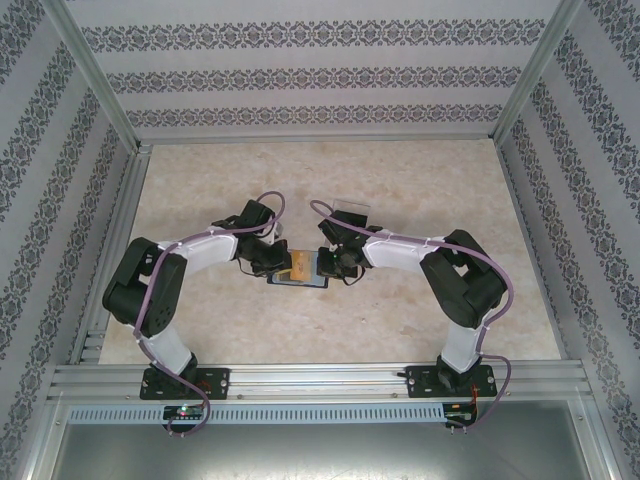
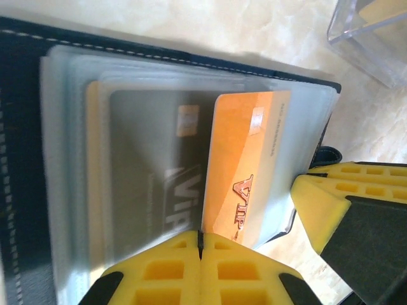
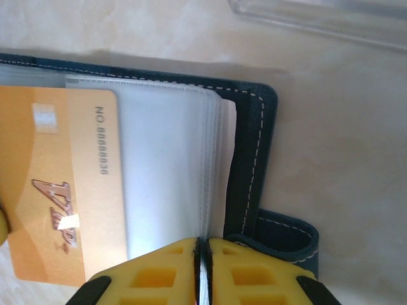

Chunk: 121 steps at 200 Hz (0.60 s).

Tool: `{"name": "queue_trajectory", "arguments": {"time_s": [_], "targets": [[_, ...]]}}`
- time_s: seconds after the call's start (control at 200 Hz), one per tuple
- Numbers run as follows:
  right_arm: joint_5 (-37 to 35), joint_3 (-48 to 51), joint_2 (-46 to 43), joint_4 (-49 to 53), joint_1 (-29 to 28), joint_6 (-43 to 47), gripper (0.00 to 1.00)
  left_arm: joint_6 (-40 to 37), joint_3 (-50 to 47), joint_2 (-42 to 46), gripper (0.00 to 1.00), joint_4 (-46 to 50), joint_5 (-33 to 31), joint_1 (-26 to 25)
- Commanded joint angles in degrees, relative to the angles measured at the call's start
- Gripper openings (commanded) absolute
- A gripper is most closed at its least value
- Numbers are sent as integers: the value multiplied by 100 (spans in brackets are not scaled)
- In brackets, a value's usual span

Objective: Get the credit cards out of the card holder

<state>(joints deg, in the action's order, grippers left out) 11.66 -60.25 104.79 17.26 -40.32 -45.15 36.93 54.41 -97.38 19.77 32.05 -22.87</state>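
The dark navy card holder (image 1: 312, 278) lies open on the table between both arms, its clear sleeves (image 3: 168, 165) fanned out. An orange-gold credit card (image 2: 245, 165) marked VIP stands partly out of a sleeve, and my left gripper (image 2: 200, 238) is shut on its near edge. A grey credit card (image 2: 149, 171) sits inside a sleeve beside it, with another tan card edge (image 2: 92, 159) behind. My right gripper (image 3: 201, 244) is part open around the sleeve edges next to the navy cover (image 3: 245, 165) and closing tab (image 3: 286, 235). From above, the left gripper (image 1: 278, 265) and right gripper (image 1: 332, 264) meet over the holder.
A clear plastic box (image 1: 350, 210) stands just beyond the holder, also seen as the box's corner (image 2: 375, 32) and the box's edge (image 3: 318, 16). The right gripper's yellow finger (image 2: 337, 203) sits close beside the orange card. Patterned walls enclose the beige table (image 1: 420, 180).
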Motion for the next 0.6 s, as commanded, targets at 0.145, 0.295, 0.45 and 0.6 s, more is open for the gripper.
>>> {"name": "queue_trajectory", "arguments": {"time_s": [0.145,0.295,0.45,0.6], "targets": [[73,199,221,203,-16,-49,19,-114,-173,144,1,-73,480,164],[-202,139,-9,265,-85,-9,23,-2,-203,71,1,-236,512,161],[-680,26,-296,440,-208,115,30,-1,-203,54,1,-246,534,164],[-746,-218,-229,526,-313,192,18,0,-204,18,1,-263,543,160]]}}
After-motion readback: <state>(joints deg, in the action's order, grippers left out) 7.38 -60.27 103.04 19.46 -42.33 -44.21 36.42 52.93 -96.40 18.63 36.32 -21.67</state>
